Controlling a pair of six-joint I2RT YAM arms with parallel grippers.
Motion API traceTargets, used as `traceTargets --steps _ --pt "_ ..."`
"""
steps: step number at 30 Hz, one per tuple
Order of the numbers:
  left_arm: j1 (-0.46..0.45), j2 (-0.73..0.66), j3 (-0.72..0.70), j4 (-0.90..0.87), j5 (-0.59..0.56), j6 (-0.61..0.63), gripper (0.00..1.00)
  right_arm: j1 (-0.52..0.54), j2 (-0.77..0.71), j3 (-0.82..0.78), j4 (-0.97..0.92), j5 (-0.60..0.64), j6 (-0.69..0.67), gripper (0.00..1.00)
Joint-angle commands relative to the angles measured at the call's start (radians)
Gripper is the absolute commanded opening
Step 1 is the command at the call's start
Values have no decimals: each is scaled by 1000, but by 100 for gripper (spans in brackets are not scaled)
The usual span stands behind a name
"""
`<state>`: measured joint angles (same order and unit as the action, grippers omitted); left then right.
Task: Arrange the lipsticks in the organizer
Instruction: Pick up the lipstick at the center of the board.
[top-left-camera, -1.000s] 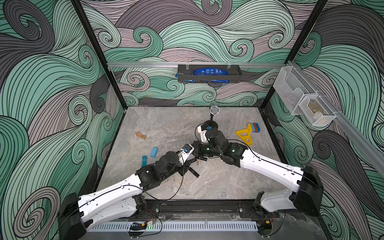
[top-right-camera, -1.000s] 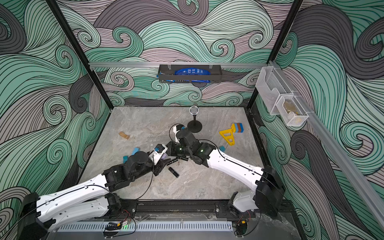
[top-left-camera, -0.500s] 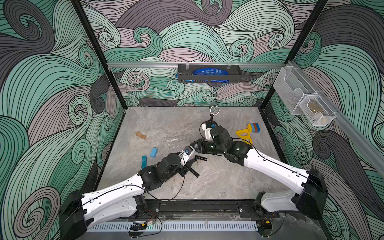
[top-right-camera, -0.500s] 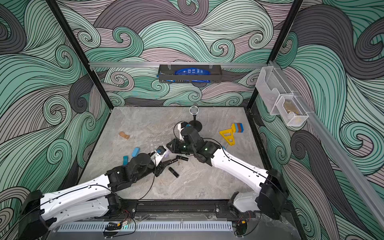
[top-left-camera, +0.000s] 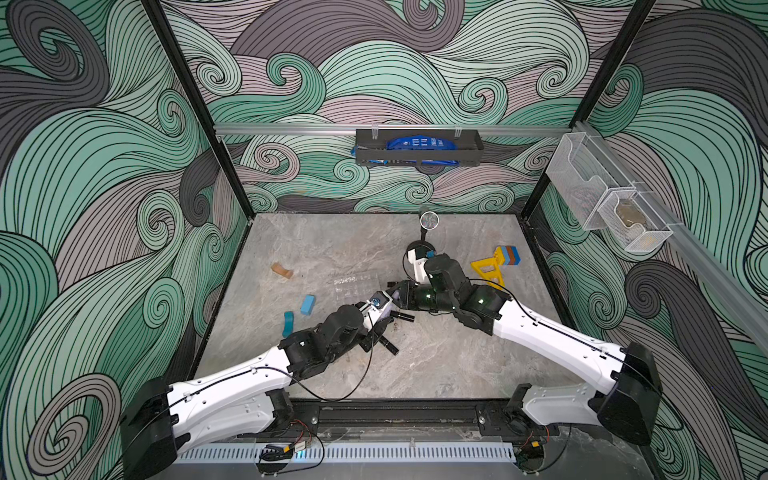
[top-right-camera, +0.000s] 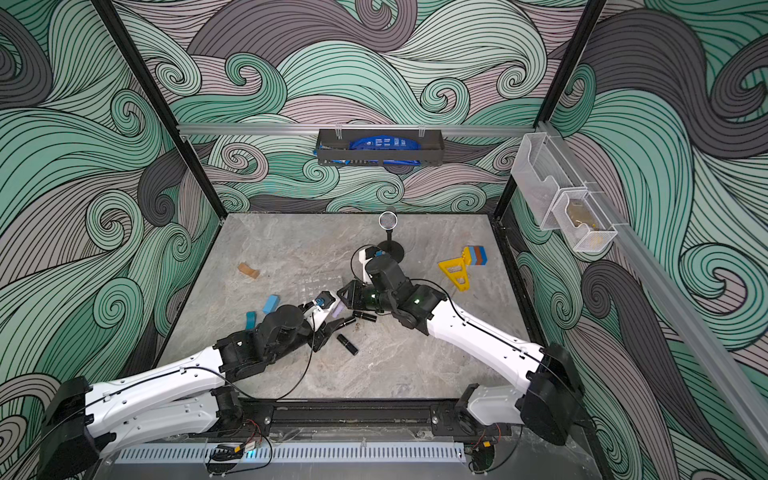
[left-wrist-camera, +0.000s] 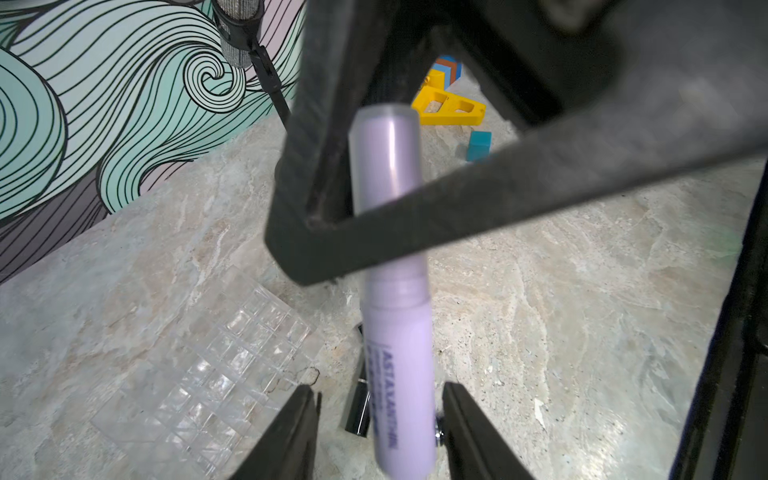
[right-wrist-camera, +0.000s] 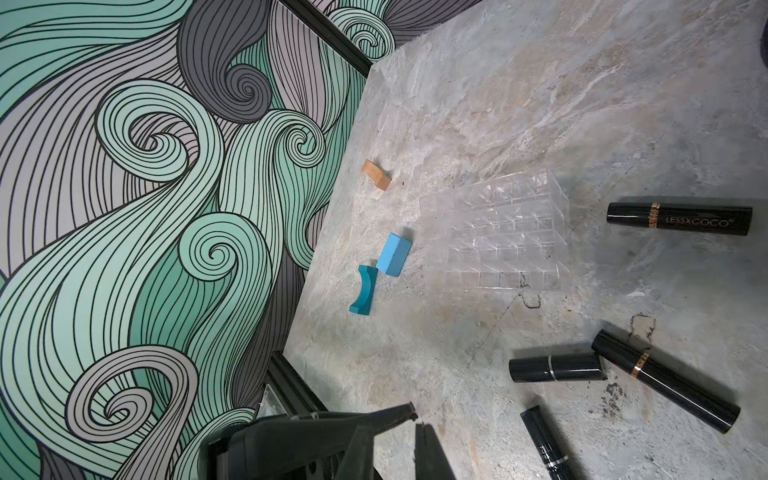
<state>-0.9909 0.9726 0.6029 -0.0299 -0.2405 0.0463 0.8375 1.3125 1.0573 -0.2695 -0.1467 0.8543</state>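
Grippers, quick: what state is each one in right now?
Left gripper: jaws around the lavender tube; grip cannot be told.
Right gripper: mostly closed.

Clear plastic grid organizer (top-left-camera: 355, 286) lies uncovered from above, with grey marble tabletop (top-left-camera: 332, 245) open behind it. A light blue block (top-left-camera: 308, 304) and a teal curved block (top-left-camera: 288, 324) lie near its left side. Its near right corner is crowded: the left gripper (left-wrist-camera: 378, 386) and right gripper (right-wrist-camera: 415, 417) meet there, a pale lavender tube (left-wrist-camera: 395, 324) between the left one's fingers, and four black lipstick tubes (right-wrist-camera: 557, 368) lie scattered on the surface just beside.
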Motion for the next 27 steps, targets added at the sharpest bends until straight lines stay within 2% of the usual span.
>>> traceTargets --steps 1,15,21,24,27 --pt "-5 -3 42 17 -27 42 47 15 6 -3 9 -17 -5 0" --pt "-5 15 55 22 29 4 22 20 41 18 14 -27 -3 0" --pt "-5 11 47 42 18 -69 15 13 46 38 1 -43 -13 18" --pt "-2 5 44 37 3 -104 12 -29 36 37 -14 -86 -19 29" --pt "12 -2 36 43 46 -127 9 -91 0 34 -30 -122 -41 38"
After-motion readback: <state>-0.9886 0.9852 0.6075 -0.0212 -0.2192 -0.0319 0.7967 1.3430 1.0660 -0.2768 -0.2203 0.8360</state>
